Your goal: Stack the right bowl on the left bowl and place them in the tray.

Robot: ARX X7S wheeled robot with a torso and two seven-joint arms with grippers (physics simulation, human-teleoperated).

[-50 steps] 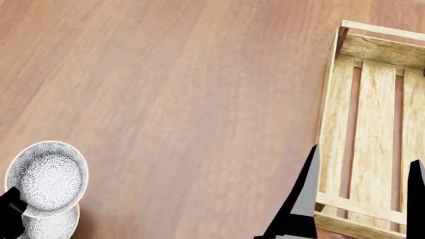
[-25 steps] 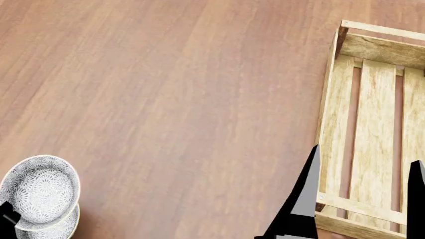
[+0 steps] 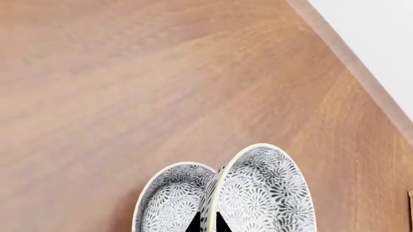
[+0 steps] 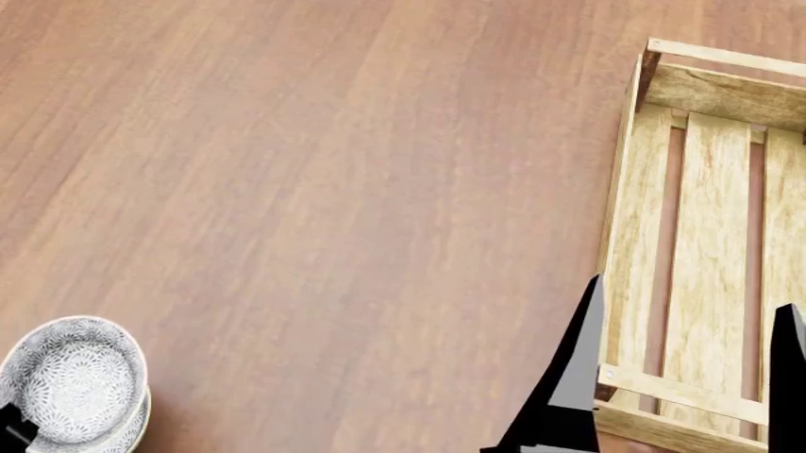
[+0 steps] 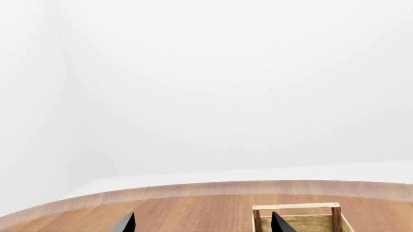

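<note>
Two white bowls with a black flower pattern sit at the table's near left. The held bowl point(image 4: 70, 376) point(image 3: 264, 191) tilts over the lower bowl point(image 4: 131, 427) point(image 3: 169, 197) and overlaps most of it. My left gripper point(image 3: 208, 224) is shut on the held bowl's rim, one black finger on each side; in the head view only a black corner of the left gripper point(image 4: 11, 432) shows. The light-wood slatted tray point(image 4: 705, 160) point(image 5: 299, 208) lies at the right, with nothing in it. My right gripper point(image 4: 692, 294) point(image 5: 203, 224) hangs open over the tray's near left corner, holding nothing.
The brown wooden table point(image 4: 353, 189) spreads between the bowls and the tray. Its edge point(image 3: 361, 72) runs far beyond the bowls in the left wrist view, with white floor past it.
The held bowl has come down and toward me onto the lower bowl, and it lies flatter now. The right arm and the tray have not moved.
</note>
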